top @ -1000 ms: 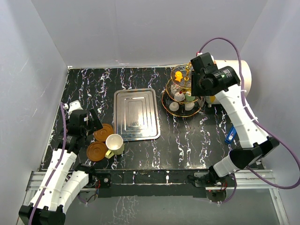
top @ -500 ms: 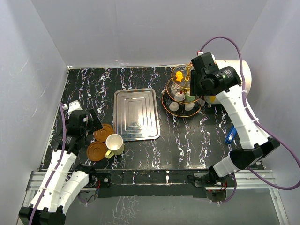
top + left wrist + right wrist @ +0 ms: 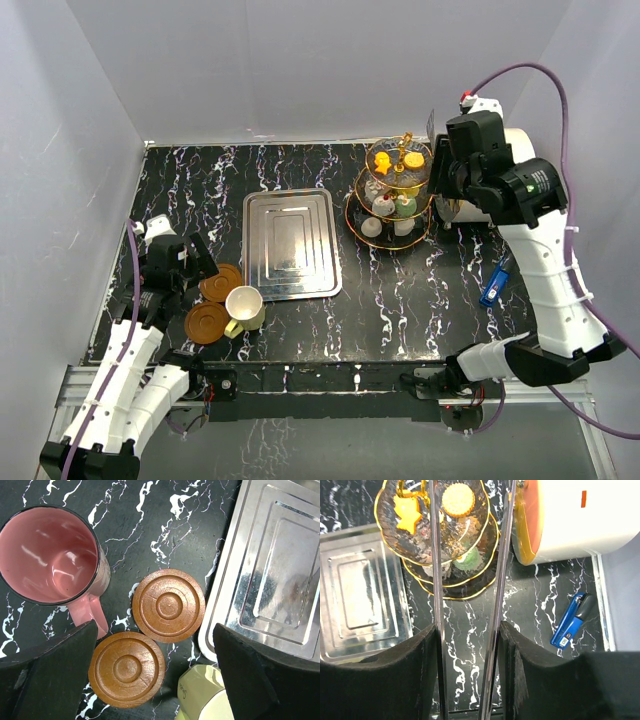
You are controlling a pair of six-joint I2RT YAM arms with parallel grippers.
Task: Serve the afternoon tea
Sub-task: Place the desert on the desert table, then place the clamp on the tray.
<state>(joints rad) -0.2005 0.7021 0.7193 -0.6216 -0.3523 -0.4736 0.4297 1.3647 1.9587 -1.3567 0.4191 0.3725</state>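
The three-tier glass stand [image 3: 372, 210] with a gold frame stands at the back right and carries small cakes. In the right wrist view a round yellow cake [image 3: 458, 499] and an orange star cake [image 3: 407, 511] lie on its top tier, and a green cake [image 3: 468, 559] lies lower. My right gripper [image 3: 441, 165] holds steel tongs [image 3: 436, 580], high and just right of the stand. Two brown saucers [image 3: 169, 605] [image 3: 127, 669] lie side by side under my open, empty left gripper [image 3: 157, 672]. The pink cup [image 3: 47, 555] stands to their left. The cream cup [image 3: 202, 695] stands beside them.
A rectangular steel tray [image 3: 290, 243] lies in the middle, right of the saucers. A big white cylinder with an orange end [image 3: 575, 520] lies behind and right of the stand. A blue stapler [image 3: 491, 287] lies at the right. White walls close in the table.
My right arm has swung up and to the right, away from the stand's top, still holding the tongs. The left arm has not moved.
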